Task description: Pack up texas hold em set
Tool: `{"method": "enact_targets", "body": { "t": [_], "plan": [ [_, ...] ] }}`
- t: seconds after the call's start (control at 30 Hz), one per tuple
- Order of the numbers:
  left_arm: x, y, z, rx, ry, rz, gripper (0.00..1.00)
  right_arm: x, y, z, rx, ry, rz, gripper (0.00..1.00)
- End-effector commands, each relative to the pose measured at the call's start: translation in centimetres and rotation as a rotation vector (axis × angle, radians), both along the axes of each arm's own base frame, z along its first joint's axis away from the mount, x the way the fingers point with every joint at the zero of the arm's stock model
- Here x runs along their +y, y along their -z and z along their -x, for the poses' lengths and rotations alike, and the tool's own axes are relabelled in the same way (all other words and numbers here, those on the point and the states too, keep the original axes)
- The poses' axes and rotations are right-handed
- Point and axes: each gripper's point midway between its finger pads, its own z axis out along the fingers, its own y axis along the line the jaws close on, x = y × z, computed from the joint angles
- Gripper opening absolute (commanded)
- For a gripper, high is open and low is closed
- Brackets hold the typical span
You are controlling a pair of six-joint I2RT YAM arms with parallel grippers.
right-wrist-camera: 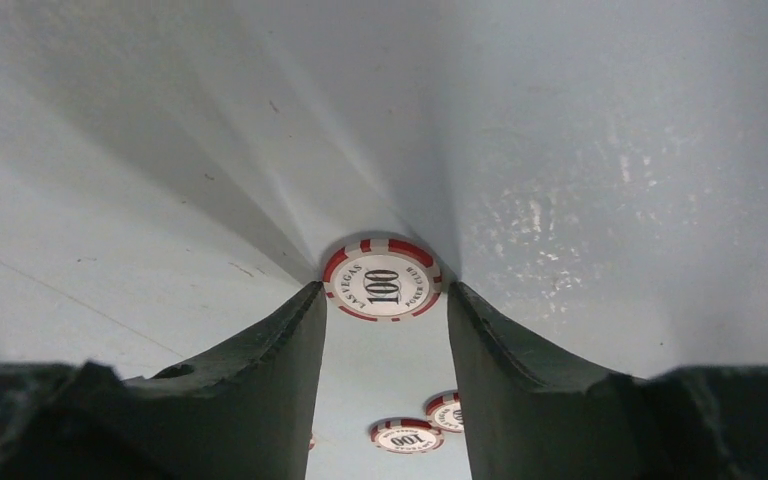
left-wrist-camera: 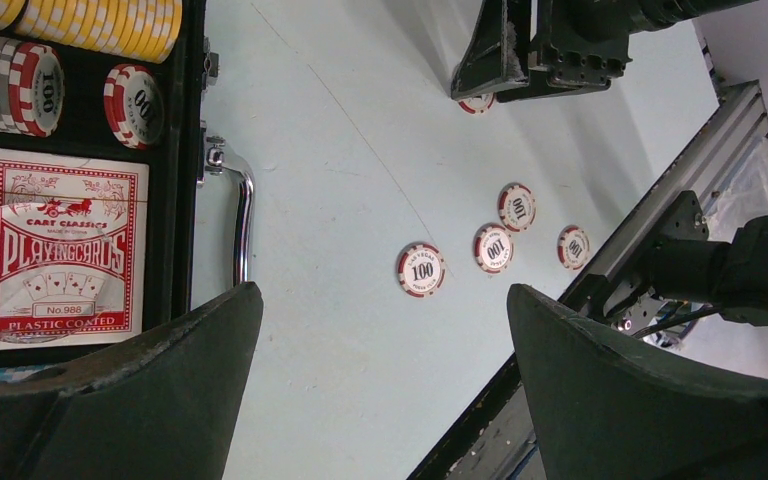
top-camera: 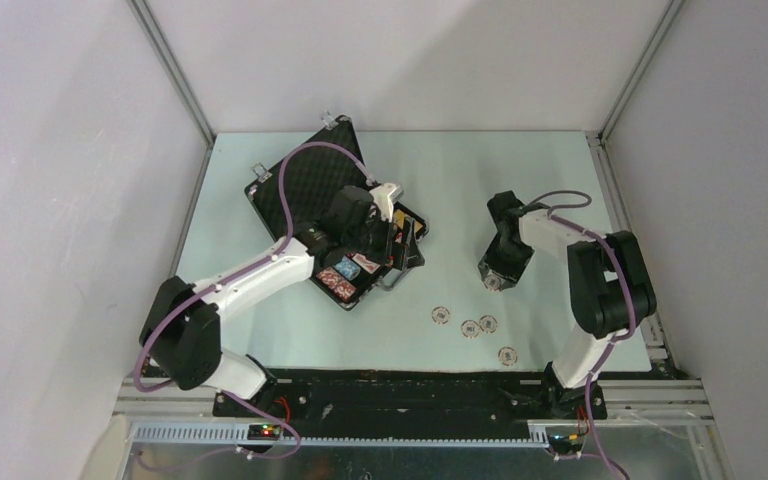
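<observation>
The black case point(top-camera: 316, 182) lies open at the back left, its lid up. In the left wrist view it holds rows of chips point(left-wrist-camera: 40, 88), yellow chips point(left-wrist-camera: 100, 25) and a red card deck point(left-wrist-camera: 55, 250), with the silver handle point(left-wrist-camera: 243, 215) at its edge. My left gripper point(top-camera: 397, 240) point(left-wrist-camera: 382, 292) hovers open and empty over the case's near edge. My right gripper point(top-camera: 495, 280) point(right-wrist-camera: 385, 290) is down on the table, its fingertips against both edges of a flat red-and-white 100 chip point(right-wrist-camera: 382, 280). No dice show.
Several loose 100 chips lie on the table between the arms, for example two point(top-camera: 442, 316) point(top-camera: 507, 355), also seen in the left wrist view point(left-wrist-camera: 421, 270) point(left-wrist-camera: 573, 247). The table's black front rail point(top-camera: 410, 385) runs just in front of them.
</observation>
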Motion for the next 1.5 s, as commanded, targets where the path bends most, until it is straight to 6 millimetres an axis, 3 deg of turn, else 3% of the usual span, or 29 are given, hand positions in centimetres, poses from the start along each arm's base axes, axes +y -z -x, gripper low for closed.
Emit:
{"method": "enact_targets", "body": {
  "t": [0.0, 0.2, 0.27, 0.47, 0.67, 0.8, 0.93, 0.97, 1.0, 1.07, 1.3, 1.47],
  "plan": [
    [-0.8, -1.3, -0.1, -0.015, 0.014, 0.032, 1.0, -1.6, 1.5, 0.5, 0.035, 0.066, 0.127, 0.48],
    [-0.5, -1.2, 0.0, -0.018, 0.016, 0.026, 1.0, -1.3, 1.3, 0.1, -0.002, 0.057, 0.155, 0.46],
    [-0.5, -1.3, 0.1, -0.02, 0.018, 0.028, 1.0, -0.8, 1.4, 0.0, 0.0, 0.045, 0.137, 0.39],
    [-0.4, -1.2, 0.2, -0.018, 0.016, 0.03, 1.0, 1.7, 1.2, 1.9, 0.071, 0.005, 0.046, 0.34],
    [-0.4, -0.3, 0.8, 0.006, 0.001, 0.055, 1.0, 5.2, -2.1, 3.1, 0.05, -0.012, -0.095, 0.34],
    [0.0, -0.2, 1.1, 0.004, -0.014, 0.067, 1.0, 5.3, -4.2, 3.1, 0.006, 0.011, -0.126, 0.35],
    [0.1, 0.3, 1.4, 0.008, -0.014, 0.06, 1.0, 5.1, -5.1, 3.0, -0.028, -0.001, -0.122, 0.39],
    [0.1, 0.2, 1.4, 0.007, -0.014, 0.061, 1.0, 4.9, -5.1, 2.9, -0.036, -0.004, -0.11, 0.44],
    [0.1, 0.2, 1.4, 0.004, -0.012, 0.06, 1.0, 4.7, -5.1, 2.8, -0.042, -0.01, -0.101, 0.59],
    [0.1, 0.1, 1.4, 0.0, -0.012, 0.058, 1.0, 4.2, -4.7, 2.5, -0.049, -0.013, -0.072, 0.73],
    [-0.6, 0.5, 2.1, -0.101, 0.039, -0.099, 1.0, 3.7, -2.3, -0.1, -0.088, 0.005, -0.032, 0.73],
    [-0.5, 0.7, 2.3, -0.121, 0.053, -0.134, 1.0, 3.9, -0.3, -0.3, -0.06, 0.008, -0.011, 0.67]
  ]
}}
